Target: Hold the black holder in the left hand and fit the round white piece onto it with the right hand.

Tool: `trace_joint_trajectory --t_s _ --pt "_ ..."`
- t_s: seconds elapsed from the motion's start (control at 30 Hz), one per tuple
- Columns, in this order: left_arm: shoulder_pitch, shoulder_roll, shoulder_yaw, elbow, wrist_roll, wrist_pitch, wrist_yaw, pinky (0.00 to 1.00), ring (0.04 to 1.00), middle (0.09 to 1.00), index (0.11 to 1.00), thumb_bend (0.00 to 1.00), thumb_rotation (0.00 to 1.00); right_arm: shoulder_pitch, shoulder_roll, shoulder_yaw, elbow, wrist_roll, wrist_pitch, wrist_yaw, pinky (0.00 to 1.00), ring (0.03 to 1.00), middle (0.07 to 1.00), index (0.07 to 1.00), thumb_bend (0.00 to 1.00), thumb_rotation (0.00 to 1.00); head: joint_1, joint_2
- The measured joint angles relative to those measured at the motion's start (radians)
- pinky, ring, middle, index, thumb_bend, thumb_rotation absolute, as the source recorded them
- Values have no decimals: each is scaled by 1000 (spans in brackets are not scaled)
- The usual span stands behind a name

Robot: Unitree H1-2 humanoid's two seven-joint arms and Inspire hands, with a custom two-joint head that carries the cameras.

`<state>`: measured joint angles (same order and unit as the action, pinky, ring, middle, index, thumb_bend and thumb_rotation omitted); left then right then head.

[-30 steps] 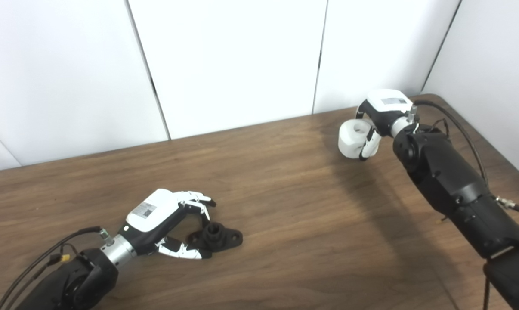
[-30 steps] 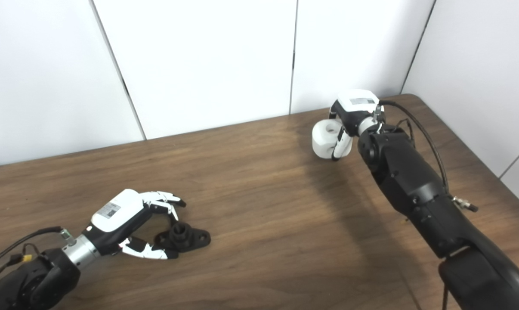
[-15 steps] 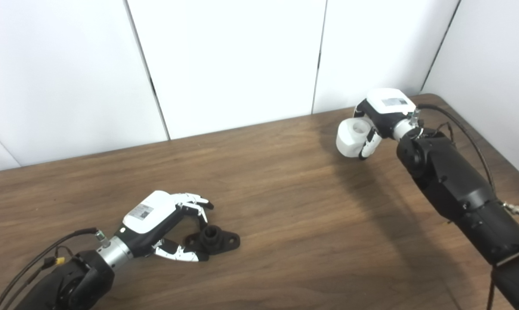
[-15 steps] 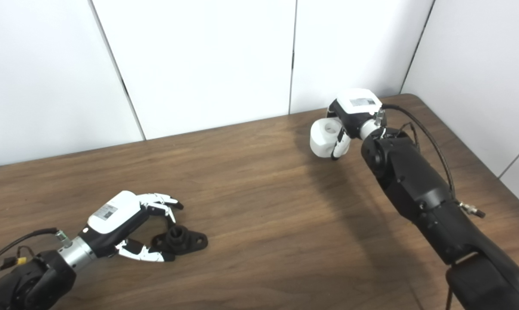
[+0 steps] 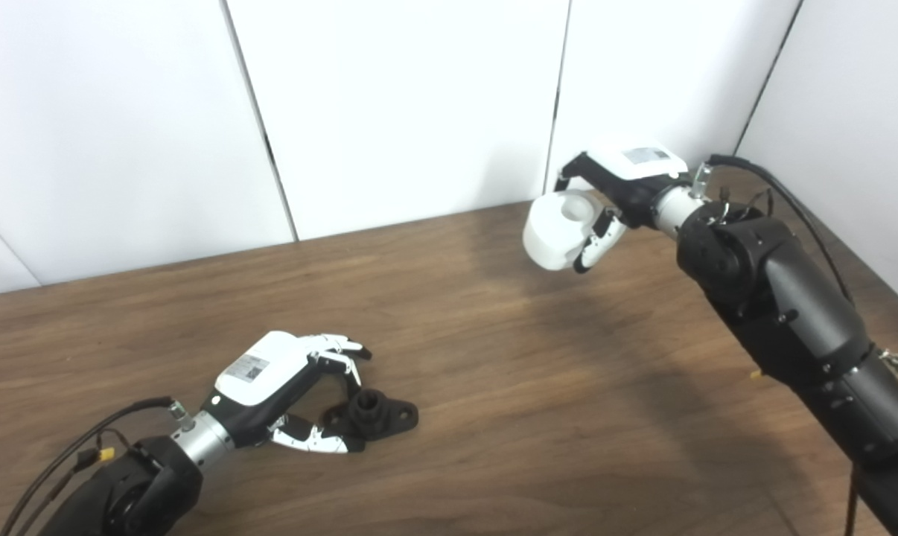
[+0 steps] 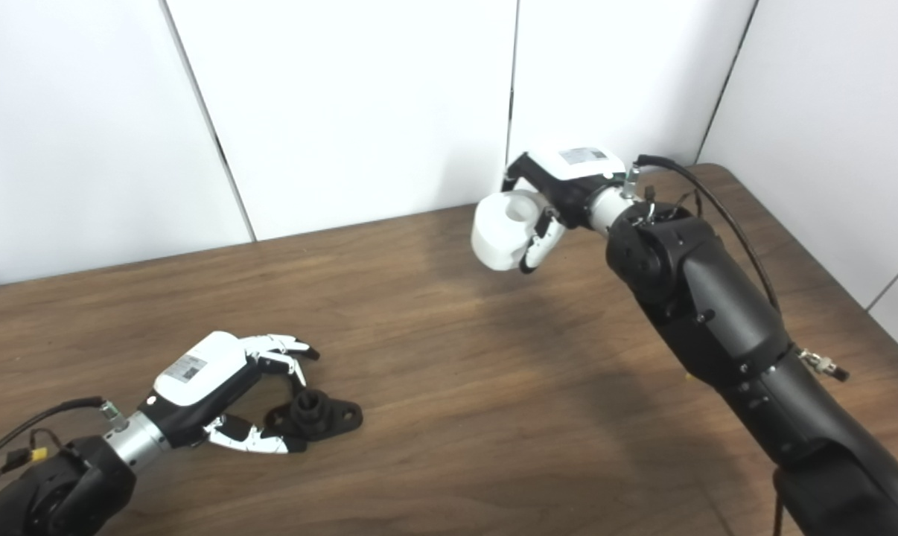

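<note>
The black holder [image 5: 372, 414] lies flat on the wooden table [image 5: 494, 417] at the front left, its short round post pointing up. My left hand [image 5: 285, 383] is low beside it, open; its fingers arch over the holder's left end and its thumb lies along the near side. I cannot tell whether it touches. My right hand [image 5: 619, 192] is shut on the round white piece [image 5: 559, 229], a thick white cylinder with a hole in its top. It holds the piece in the air above the table's far right. The same piece shows in the right eye view [image 6: 502, 240].
White wall panels [image 5: 404, 104] stand close behind the table's far edge and along its right side. A black cable [image 5: 784, 201] loops off the right wrist. Bare wood lies between the two hands.
My right hand has carried the white piece to the left and a little higher. My left hand and the holder have hardly moved.
</note>
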<state>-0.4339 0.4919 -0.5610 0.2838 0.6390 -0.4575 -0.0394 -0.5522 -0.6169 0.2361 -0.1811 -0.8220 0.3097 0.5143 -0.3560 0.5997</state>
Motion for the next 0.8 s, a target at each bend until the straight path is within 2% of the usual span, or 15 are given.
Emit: trace_joint_trajectory --t_s 0.27,0.37,0.57,0.8 --pt "0 -25 9 19 10 4 1 830 888 843 483 525 65 6 23 11 -83 25 -19 40 761 870 777 483 520 142 65 18" --pt "-1 -27 10 20 13 10 0 823 889 846 483 525 66 6 35 17 -108 33 -23 64 742 870 780 483 520 142 118 37" --pt "-2 -41 12 20 28 27 -2 845 906 857 484 525 68 6 58 20 -134 81 -47 80 723 857 776 482 520 141 175 55" --pt "-8 -54 10 20 38 54 -6 845 913 855 483 524 71 9 101 37 -147 127 -117 76 688 839 766 481 522 142 221 74"
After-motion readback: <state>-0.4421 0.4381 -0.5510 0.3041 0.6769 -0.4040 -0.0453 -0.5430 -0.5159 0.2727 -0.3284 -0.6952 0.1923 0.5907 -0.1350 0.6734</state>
